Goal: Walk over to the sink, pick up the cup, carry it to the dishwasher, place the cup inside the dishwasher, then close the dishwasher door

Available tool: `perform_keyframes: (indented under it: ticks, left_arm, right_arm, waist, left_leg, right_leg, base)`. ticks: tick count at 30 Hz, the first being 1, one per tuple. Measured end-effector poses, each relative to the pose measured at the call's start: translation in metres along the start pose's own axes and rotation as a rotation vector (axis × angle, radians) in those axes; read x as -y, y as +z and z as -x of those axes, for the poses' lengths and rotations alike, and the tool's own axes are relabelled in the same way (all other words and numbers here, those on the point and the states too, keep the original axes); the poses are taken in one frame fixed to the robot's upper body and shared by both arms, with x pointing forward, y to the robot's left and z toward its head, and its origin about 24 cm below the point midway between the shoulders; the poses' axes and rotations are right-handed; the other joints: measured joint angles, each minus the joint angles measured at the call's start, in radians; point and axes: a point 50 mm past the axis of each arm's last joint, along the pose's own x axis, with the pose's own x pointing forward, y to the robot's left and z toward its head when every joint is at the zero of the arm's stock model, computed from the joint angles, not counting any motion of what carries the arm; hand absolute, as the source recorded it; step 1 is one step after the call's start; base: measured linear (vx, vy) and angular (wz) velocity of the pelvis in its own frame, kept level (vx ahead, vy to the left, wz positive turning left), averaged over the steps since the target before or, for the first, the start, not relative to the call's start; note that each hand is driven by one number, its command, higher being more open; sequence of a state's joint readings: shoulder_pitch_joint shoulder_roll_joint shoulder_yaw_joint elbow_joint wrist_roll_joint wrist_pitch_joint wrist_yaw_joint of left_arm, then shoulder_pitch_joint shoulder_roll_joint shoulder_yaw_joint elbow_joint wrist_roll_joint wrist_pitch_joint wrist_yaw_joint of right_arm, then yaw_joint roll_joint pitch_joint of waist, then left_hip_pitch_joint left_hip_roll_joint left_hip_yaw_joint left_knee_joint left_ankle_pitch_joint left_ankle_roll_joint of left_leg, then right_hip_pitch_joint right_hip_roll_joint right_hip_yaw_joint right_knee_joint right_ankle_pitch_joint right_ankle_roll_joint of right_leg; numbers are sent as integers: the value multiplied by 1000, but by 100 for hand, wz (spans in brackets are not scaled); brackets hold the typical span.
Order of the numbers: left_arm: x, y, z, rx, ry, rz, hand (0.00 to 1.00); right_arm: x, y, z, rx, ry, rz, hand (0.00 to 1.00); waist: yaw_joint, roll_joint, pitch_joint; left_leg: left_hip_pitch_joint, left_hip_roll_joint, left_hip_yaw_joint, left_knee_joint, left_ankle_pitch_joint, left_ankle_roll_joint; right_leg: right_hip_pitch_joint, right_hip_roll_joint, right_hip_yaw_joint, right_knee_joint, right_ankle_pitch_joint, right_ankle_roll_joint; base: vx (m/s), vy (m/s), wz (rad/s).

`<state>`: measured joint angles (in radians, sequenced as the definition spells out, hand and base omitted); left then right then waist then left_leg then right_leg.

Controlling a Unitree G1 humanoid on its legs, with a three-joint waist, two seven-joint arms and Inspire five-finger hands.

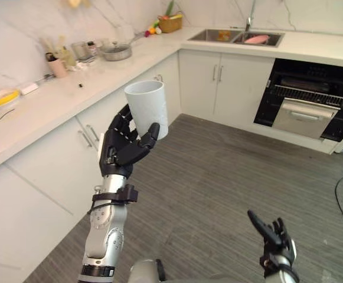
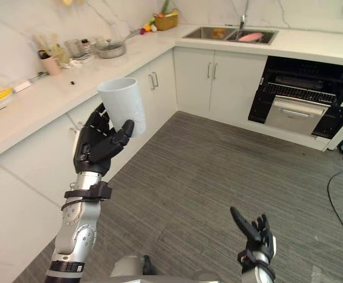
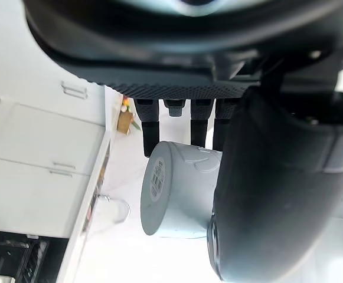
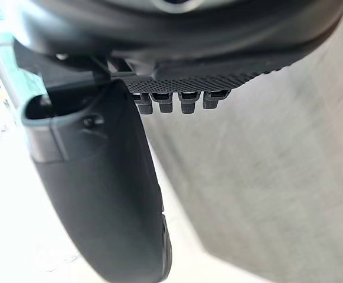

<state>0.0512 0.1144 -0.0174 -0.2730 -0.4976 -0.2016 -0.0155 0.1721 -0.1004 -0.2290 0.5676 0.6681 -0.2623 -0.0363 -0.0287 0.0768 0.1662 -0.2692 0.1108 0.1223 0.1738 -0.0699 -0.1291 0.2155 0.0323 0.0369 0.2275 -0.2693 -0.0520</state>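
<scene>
Left hand (image 1: 121, 150) curled round upright white cup (image 1: 147, 109), raised for carrying to far dishwasher (image 1: 306, 105); right hand (image 1: 275, 239) slack, empty

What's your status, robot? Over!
Left robot hand shut on upright white cup. Right robot hand open, empty. Dishwasher open ahead, nothing in between.

The left hand (image 2: 99, 146) is raised at the near left, fingers and thumb curled round the base of an upright white cup (image 2: 123, 106). The right hand (image 2: 255, 233) hangs low at the near right, fingers loose, over the grey floor (image 2: 218, 171). Along the left desk (image 2: 53, 94) sits a pan (image 2: 109, 50). At the far side are the sink (image 2: 230, 35) and, to its right below the desk, the dishwasher (image 2: 301, 97), its dark front open.
</scene>
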Motion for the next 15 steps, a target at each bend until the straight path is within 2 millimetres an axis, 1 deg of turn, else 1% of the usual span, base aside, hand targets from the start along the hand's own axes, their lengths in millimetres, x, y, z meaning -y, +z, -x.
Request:
perform_keyframes:
  ticks: [1,2,3,4,5,6,7,8,9,10,11,12,13,14,15]
  left_arm:
    - [0,0,0,2,-7,20,0]
    - [-4,1,3,-3,-16,40,0]
    - [-7,1,6,-8,-12,45,0]
    - [-10,0,10,-13,-1,50,0]
    - [-11,0,12,-16,-2,58,0]
    - [-11,0,12,-15,-6,56,0]
    - [-11,0,12,-13,-15,56,0]
    - [-11,1,12,-12,-18,51,0]
    - [-12,2,12,-11,-22,30,0]
    - [-10,2,11,-10,-28,21,0]
    - [-9,3,10,-4,-37,8,0]
    - [-7,4,7,3,-41,-11,0]
    - [-5,4,5,7,-44,-19,0]
    - [-3,4,3,12,-48,-18,0]
    - [0,6,-1,27,-61,-17,0]
  right_arm:
    - [-2,1,-1,5,5,-1,100]
    - [-2,1,-1,4,3,-3,100]
    - [-2,0,-1,-3,1,-3,100]
    - [-1,0,-1,-13,-5,1,100]
    - [3,-1,0,-28,-24,4,100]
    - [5,-3,1,-43,-40,3,100]
    - [11,-8,4,-76,-77,-11,100]
    - [14,-11,6,-94,-103,-28,100]
    - [18,-19,10,-124,-131,-44,100]
    - [19,-22,12,-135,-136,-44,100]
    - [19,-27,15,-151,-137,-42,100]
    - [16,-35,18,-177,-139,-47,100]
    - [14,-40,21,-190,-138,-51,100]
    - [14,-43,23,-199,-138,-59,100]
    - [13,-46,27,-204,-133,-60,100]
  waist:
    - [4,1,-1]
    - [13,-7,-5]
    - [14,-17,-10]
    - [12,-28,-19]
    - [9,-37,-21]
    - [6,-51,-22]
    - [-2,-77,-20]
    - [-6,-92,-11]
    - [-14,-101,-8]
    - [-24,-99,-9]
    - [-32,-95,-7]
    - [-42,-93,-4]
    - [-44,-90,-1]
    - [-46,-89,0]
    - [-49,-85,2]
  left_leg:
    - [3,6,0,-10,6,3]
    - [30,6,-2,21,106,35]
    - [39,-4,0,41,133,49]
    - [42,-27,-5,91,138,66]
    - [53,-51,2,128,120,122]
    - [64,-66,16,141,96,143]
    - [107,-99,40,150,61,155]
    - [157,-119,62,149,36,170]
    - [241,-140,79,124,-4,185]
    - [273,-141,82,107,-15,189]
    - [313,-137,85,87,-26,190]
    - [367,-121,86,52,-31,188]
    - [405,-105,87,22,-36,180]
    - [430,-87,90,2,-44,171]
    - [446,-63,90,-7,-74,167]
  right_leg:
    - [21,2,22,1,-17,5]
    - [65,-14,65,15,-58,14]
    - [72,-27,83,31,-71,15]
    - [68,-53,97,81,-77,16]
    - [52,-79,89,154,-77,17]
    - [39,-100,78,208,-77,23]
    - [0,-147,45,346,-53,77]
    - [-36,-185,11,475,1,170]
    - [-113,-257,-54,682,187,223]
    - [-147,-290,-87,762,218,192]
    - [-204,-317,-131,868,190,151]
    - [-271,-326,-176,941,151,108]
    - [-318,-314,-202,944,124,100]
    - [-363,-295,-218,908,103,102]
    - [-422,-262,-236,796,87,106]
  base:
    - [594,175,-111]
    - [498,170,-90]
    - [747,283,-101]
    - [737,288,-74]
    - [731,280,-55]
    - [595,194,-33]
    - [460,133,-28]
    - [619,158,-42]
    - [473,117,-38]
    - [443,108,-31]
    - [391,49,-18]
    - [371,17,-21]
    - [399,-38,-22]
    - [260,-97,-18]
    - [243,-120,-11]
